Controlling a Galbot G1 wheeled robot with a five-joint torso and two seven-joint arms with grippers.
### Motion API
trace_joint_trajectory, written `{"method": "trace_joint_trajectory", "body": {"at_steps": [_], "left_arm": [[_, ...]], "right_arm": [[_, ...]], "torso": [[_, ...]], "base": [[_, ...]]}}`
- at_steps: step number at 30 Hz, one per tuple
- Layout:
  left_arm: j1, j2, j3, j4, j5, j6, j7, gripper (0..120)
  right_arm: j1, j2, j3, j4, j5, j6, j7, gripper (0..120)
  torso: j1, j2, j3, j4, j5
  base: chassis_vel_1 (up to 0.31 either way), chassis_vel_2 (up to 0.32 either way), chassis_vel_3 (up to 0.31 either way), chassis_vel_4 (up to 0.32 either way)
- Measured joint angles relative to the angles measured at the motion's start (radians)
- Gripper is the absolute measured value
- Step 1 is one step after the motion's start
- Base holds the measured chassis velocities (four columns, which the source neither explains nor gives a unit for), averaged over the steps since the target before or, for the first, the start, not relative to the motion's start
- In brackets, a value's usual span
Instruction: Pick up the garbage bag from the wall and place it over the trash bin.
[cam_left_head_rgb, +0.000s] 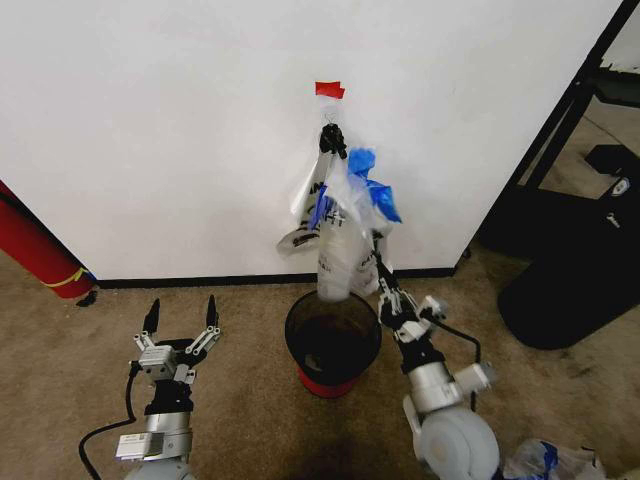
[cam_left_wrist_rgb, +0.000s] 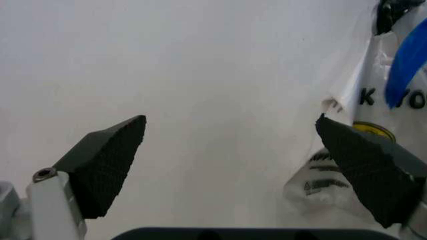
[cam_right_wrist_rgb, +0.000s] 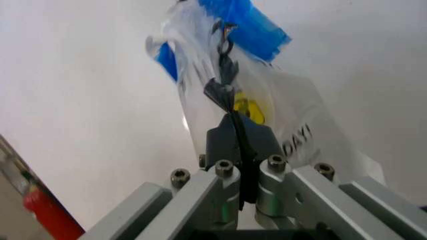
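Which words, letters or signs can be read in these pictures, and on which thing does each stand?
"DAY!" in black on the garbage bag, right wrist view, beside its yellow smiley print.
"K" and "YO", cut off, in black on the same bag, left wrist view.
Small black print on the bag's lower fold, left wrist view: too blurred to read.
The red tape on the wall bears no text.
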Motion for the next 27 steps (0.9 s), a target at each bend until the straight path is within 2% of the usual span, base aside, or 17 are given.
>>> {"method": "trace_joint_trajectory", "body": {"at_steps": [8,13,16,19,23,25,27], "left_arm": [[-0.005,0.013,0.0,0.002,-0.021,-0.007,0.009,100],[-0.005,0.012,0.004,0.008,-0.021,-0.013,0.012,100],[0.004,0.013,0.004,0.007,-0.021,-0.016,0.014,100],[0.011,0.015,-0.001,0.003,-0.02,-0.017,0.015,100],[0.021,0.016,-0.01,-0.009,-0.015,-0.017,0.015,100],[0.022,0.015,-0.011,-0.012,-0.012,-0.017,0.015,100],[0.027,0.012,-0.013,-0.02,-0.004,-0.014,0.015,100]], "right_arm": [[-0.135,0.015,0.02,0.014,-0.168,0.121,-0.047,0],[-0.098,0.029,0.022,0.0,-0.152,0.106,-0.023,0],[-0.037,0.037,0.007,-0.012,-0.073,0.054,-0.005,0],[0.025,0.034,-0.011,-0.036,0.001,0.003,0.005,8],[0.157,0.028,-0.044,-0.126,0.091,-0.055,0.048,25],[0.182,0.028,-0.048,-0.144,0.1,-0.062,0.054,26],[0.255,0.026,-0.063,-0.193,0.114,-0.083,0.065,38]], "torso": [[0.0,0.0,0.0,-0.0002,0.0],[0.0,0.0,0.0,0.0,0.0],[0.0,0.0,0.0,-0.0001,0.0],[0.0,0.0,0.0,0.0001,-0.0001],[0.0,0.0,0.0,0.0001,0.0],[0.0,0.0,0.0,0.0,0.0],[0.0,0.0,0.0,-0.0001,0.0001]], "base": [[0.0,0.0,0.0,0.0],[0.0,0.0,0.0,0.0],[0.0,0.0,0.0,0.0],[0.0,0.0,0.0,0.0],[0.0,0.0,0.0,0.0],[0.0,0.0,0.0,0.0],[0.0,0.0,0.0,0.0]]}}
